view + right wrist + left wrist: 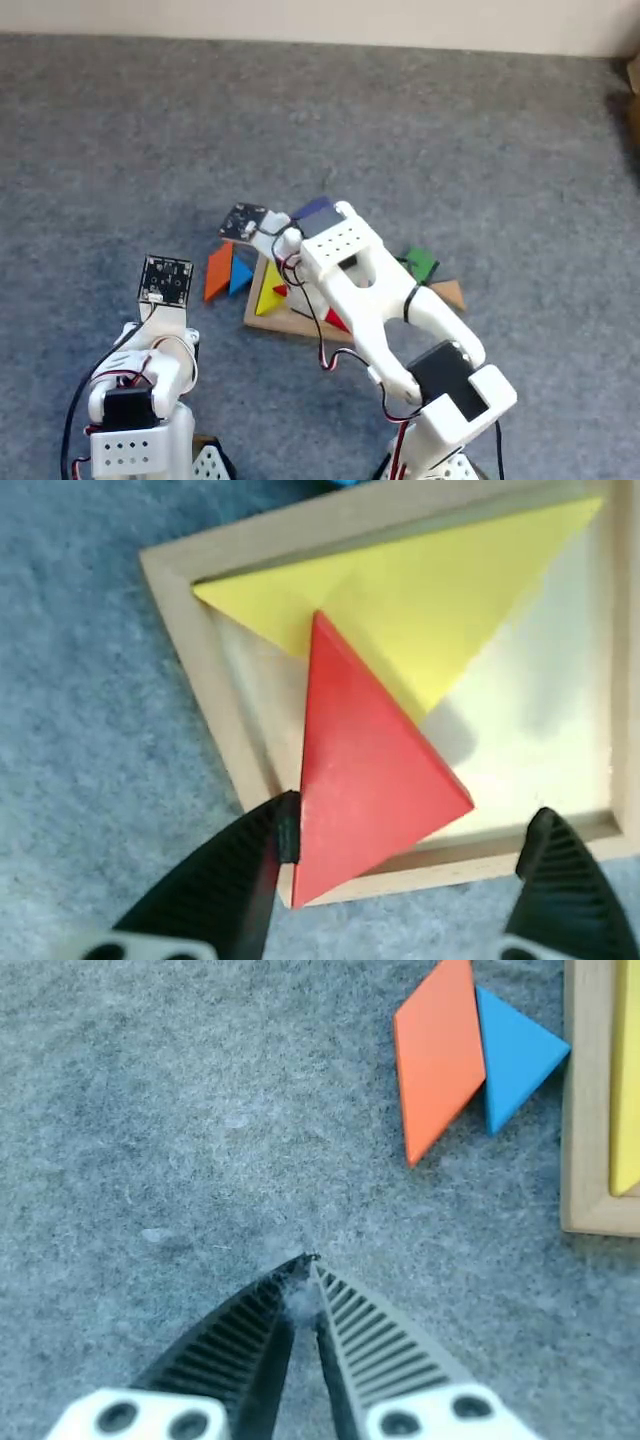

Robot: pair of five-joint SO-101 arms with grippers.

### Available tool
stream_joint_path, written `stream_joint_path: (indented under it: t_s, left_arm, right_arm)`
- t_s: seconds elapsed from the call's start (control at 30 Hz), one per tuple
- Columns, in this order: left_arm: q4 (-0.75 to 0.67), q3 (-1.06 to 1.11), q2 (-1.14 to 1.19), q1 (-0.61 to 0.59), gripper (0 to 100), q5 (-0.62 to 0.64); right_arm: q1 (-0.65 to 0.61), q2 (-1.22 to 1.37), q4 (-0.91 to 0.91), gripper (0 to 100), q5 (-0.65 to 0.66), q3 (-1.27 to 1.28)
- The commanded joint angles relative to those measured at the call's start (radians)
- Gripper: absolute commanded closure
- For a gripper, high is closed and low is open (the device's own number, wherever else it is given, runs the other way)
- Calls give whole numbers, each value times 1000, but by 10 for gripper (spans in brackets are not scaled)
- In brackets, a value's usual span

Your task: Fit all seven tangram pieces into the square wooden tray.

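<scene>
The square wooden tray [190,630] holds a yellow triangle [420,600]. A red triangle [370,780] lies tilted, one part on the yellow piece and its corner over the tray's rim. My right gripper [412,820] hangs open around it: one finger touches the red edge, the other stands apart. My left gripper [310,1265] is shut on nothing, low over the carpet. An orange parallelogram [440,1055] and a blue triangle [515,1055] lie side by side just outside the tray's rim [585,1110]. In the high view the right arm [350,270] covers much of the tray [275,325].
A green piece [420,265] and a tan piece [450,293] lie on the grey carpet right of the tray, and a dark blue piece [315,210] behind it. The left arm [150,370] stands at the lower left, with open carpet around it.
</scene>
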Motion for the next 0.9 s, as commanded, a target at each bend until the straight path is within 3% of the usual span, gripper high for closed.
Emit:
stream_joint_path:
  t_s: [0.0,0.17,0.43,0.6,0.87]
  left_arm:
    - [3,7,-1,-1,993,-3]
    - [3,7,-1,-1,993,-3]
    - [3,7,-1,-1,993,-3]
    - [3,7,-1,-1,993,-3]
    - [3,7,-1,-1,993,-3]
  right_arm:
    - [-5,-21,76,673,12,-119]
    - [-4,-21,170,700,-49,-234]
    - [-4,-19,93,923,-242,-268]
    - [-5,-19,-110,930,-377,-173]
    - [-2,-13,-271,930,-382,-5]
